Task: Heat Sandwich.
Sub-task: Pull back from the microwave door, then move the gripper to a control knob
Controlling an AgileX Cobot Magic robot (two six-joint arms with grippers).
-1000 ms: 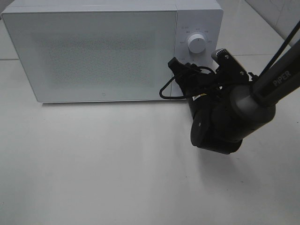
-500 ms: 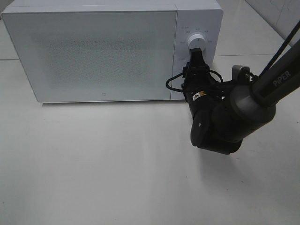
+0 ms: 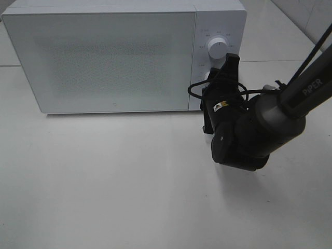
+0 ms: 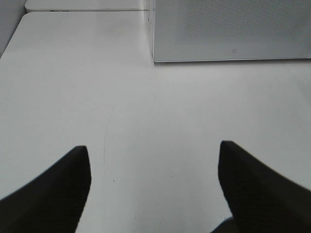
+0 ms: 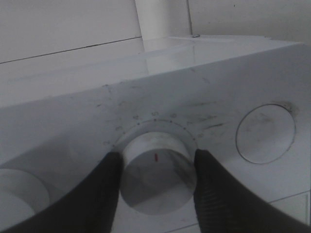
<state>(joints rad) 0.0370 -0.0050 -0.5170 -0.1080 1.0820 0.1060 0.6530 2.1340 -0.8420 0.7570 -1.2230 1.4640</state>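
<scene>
Right wrist view: the right claw is clamped on a white dial, one finger pressed to each side, the dial's red mark facing the lens. The dial sits on the control panel of the microwave, whose door is closed. Out over the table, the left claw hangs with jaws wide apart, holding nothing, before the microwave's other end. The risk from here is that the fingers slip round the smooth dial so it barely turns, or that an overlong twist sets too much time. An off-centre twist could also nudge the microwave. The sandwich shows in no view. It is probably behind the frosted door, and its look cannot be told.
</scene>
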